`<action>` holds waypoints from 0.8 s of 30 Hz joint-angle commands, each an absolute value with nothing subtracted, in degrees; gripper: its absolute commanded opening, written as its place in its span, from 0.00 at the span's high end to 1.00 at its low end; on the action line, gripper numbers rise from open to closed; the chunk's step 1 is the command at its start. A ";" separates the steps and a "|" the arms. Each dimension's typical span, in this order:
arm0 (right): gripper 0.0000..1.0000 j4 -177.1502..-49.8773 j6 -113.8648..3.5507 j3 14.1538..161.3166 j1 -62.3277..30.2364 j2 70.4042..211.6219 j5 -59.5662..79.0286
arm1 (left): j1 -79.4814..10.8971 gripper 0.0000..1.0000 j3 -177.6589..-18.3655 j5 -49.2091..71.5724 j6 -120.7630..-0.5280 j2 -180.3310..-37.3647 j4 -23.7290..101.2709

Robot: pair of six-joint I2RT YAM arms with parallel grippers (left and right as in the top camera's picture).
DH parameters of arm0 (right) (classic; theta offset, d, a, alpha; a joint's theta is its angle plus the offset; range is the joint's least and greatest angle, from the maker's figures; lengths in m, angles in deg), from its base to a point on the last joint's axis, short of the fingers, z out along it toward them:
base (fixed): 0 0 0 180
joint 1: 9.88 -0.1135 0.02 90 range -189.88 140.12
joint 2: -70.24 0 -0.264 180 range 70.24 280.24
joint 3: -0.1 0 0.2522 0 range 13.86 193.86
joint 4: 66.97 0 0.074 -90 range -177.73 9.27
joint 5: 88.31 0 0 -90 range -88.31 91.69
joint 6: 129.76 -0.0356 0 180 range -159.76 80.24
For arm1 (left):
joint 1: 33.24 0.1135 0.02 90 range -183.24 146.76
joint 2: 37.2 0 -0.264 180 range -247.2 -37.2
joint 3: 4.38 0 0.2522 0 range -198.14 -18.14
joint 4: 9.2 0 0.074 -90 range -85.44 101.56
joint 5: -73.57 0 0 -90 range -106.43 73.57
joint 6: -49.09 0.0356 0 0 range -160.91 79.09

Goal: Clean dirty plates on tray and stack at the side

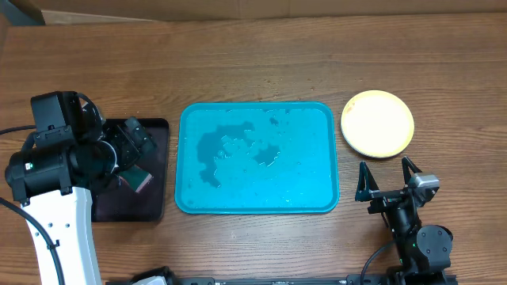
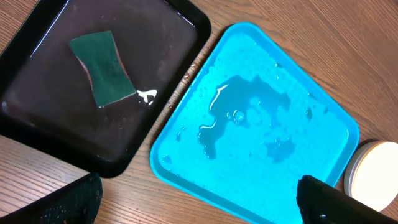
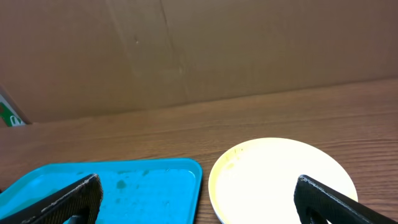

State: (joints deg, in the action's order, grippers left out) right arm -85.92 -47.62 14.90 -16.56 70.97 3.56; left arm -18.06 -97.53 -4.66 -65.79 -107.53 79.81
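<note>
Tray (image 1: pixel 309 158) is wet, with no plates on it. Sponge (image 1: pixel 141 178) is parked on dark tray (image 1: pixel 154 202). Plates (image 1: pixel 377 123) are piled just right of the tray, yellow on top. Left gripper (image 2: pixel 196 193) and right gripper (image 1: pixel 386 170) are released and empty. Stacking is judged done; only retraction is called for.

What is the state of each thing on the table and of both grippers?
turquoise tray, wet, no plates on it
yellow-green plate, on the table beside the turquoise tray
dark tray, holds the sponge
sponge, lying flat, green side up
left gripper, open, empty
right gripper, open, empty
</note>
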 commanded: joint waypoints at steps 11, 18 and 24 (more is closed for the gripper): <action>0.00 -85.57 -47.18 14.33 -16.23 70.40 2.84 | -20.58 0.00 -94.82 -4.82 -64.79 -106.41 81.01; 0.00 -85.57 -47.18 14.33 -16.23 70.40 2.81 | -28.18 0.00 -76.96 -5.45 -50.76 -95.35 61.38; 0.00 -85.57 -47.18 14.33 -16.23 70.40 2.84 | -28.90 0.00 -57.77 -4.71 -48.66 -83.07 37.54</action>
State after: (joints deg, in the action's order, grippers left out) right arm -85.85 -47.40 14.90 -16.56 70.93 3.58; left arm -28.73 -63.81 -5.04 -52.20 -87.70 42.32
